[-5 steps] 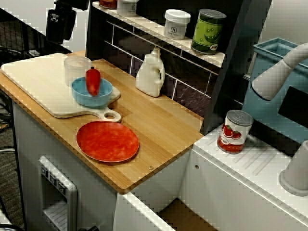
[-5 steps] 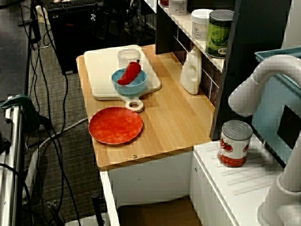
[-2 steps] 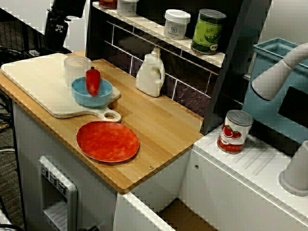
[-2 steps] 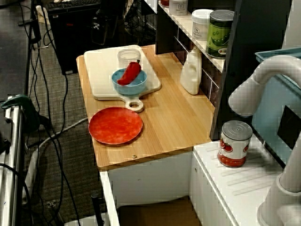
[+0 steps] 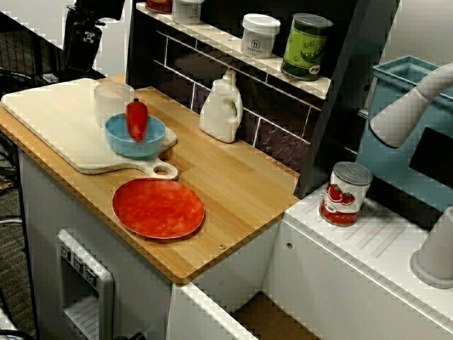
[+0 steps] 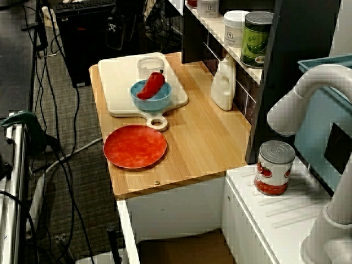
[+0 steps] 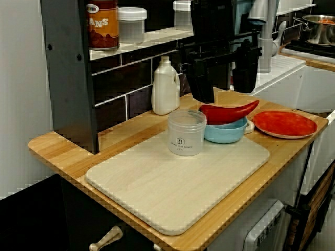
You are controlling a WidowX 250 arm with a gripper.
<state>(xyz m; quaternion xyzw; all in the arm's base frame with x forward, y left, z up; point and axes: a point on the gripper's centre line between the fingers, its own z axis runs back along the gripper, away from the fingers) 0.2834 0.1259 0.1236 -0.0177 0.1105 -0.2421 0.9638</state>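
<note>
KITCHEN RIG: The end effector [image 7: 224,94] hangs with its two dark fingers [image 7: 201,78] spread apart and nothing between them, above the cutting-board end of the wooden surface [image 5: 233,184], as seen in the low view along the surface. Off to one side of it a red pepper [image 7: 227,112] lies propped in a blue bowl [image 7: 225,133], its tip reaching out over the rim toward the red plate [image 7: 285,124]. The fingertips look near the pepper but touch nothing, and the depth between them is hard to judge.

By appearances this is a hover with no grip made. Any descent onto the pepper would call for fingers lined up across its body and kept off the clear jar [image 7: 187,132], which stands just beside the bowl on the cutting board [image 7: 167,183].

The bowl holds only the pepper. The jar looks empty, and the plate bears nothing. A white bottle [image 7: 165,86] stands at the back of the surface. A tomato can [image 5: 344,193] sits well apart on the white drainboard [image 5: 382,241].
</note>
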